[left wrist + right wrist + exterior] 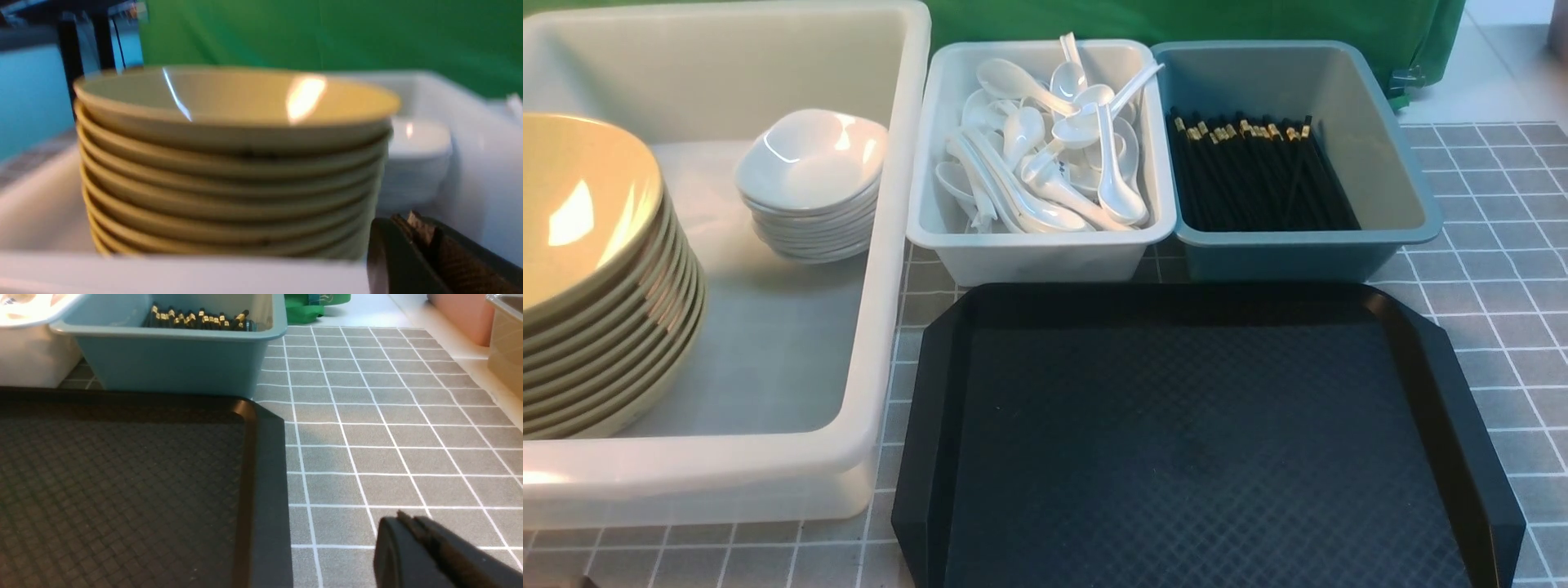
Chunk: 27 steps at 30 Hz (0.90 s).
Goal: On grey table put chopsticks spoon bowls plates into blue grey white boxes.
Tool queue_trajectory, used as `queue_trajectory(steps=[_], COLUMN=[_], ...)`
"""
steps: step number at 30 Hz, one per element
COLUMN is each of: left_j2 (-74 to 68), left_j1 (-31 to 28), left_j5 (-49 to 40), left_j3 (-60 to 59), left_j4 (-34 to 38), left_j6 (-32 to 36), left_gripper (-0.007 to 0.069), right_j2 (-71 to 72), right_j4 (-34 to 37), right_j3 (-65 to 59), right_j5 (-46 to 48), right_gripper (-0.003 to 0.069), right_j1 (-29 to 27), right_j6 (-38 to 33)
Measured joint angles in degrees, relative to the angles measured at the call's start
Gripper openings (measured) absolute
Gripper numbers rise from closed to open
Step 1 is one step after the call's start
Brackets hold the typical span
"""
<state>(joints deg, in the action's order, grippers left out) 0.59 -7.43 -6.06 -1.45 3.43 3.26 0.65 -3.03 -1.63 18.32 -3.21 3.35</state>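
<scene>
Beige bowls (pixel 584 269): stacked at the left end of the large white box (pixel 882 269), the stack rising above its rim.
White plates (pixel 810 184): a smaller stack in the same box, further back and well apart from the bowls.
Spoons (pixel 1054 155): a loose heap in the pale grey-white box (pixel 1045 257), handles pointing every way.
Chopsticks (pixel 1250 171): lying side by side in the blue-grey box (pixel 1405 204), gold bands toward the far wall.
Black tray (pixel 1201 433): sits on the grey surface (pixel 1494 286) just in front of the two small boxes; nothing shows on it.
Progress: by these views the sorting looks finished or nearly so; no tableware is seen outside a box. Whether more is due cannot be told.
Front view only: all three boxes at once, the spoons, most of the tray; neither arm appears.
Left wrist view only: left claw (pixel 425 245), clenched and empty, low beside the near rim of the white box, facing the bowl stack edge-on with the plates behind.
Right wrist view only: right claw (pixel 412 543), clenched on nothing, above bare grid-lined surface beside the tray's corner; further tubs stand off to the side.
</scene>
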Motion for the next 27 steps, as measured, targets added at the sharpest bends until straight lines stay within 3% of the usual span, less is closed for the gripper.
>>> queue_trajectory(steps=[5,27], left_j2=[0.0,0.19], left_j1=[3.5,4.06], left_j5=[-11.05,-11.32], left_j3=[0.0,0.0], left_j4=[-1.08,-1.03], left_j6=[-2.47,-2.53], left_gripper=[-0.001,-0.001], right_j2=[0.0,0.0], right_j4=[0.0,0.0], right_j3=[0.0,0.0], right_j5=[0.0,0.0], right_gripper=[0.0045,0.0055], right_j1=[0.0,0.0], right_j6=[0.0,0.0])
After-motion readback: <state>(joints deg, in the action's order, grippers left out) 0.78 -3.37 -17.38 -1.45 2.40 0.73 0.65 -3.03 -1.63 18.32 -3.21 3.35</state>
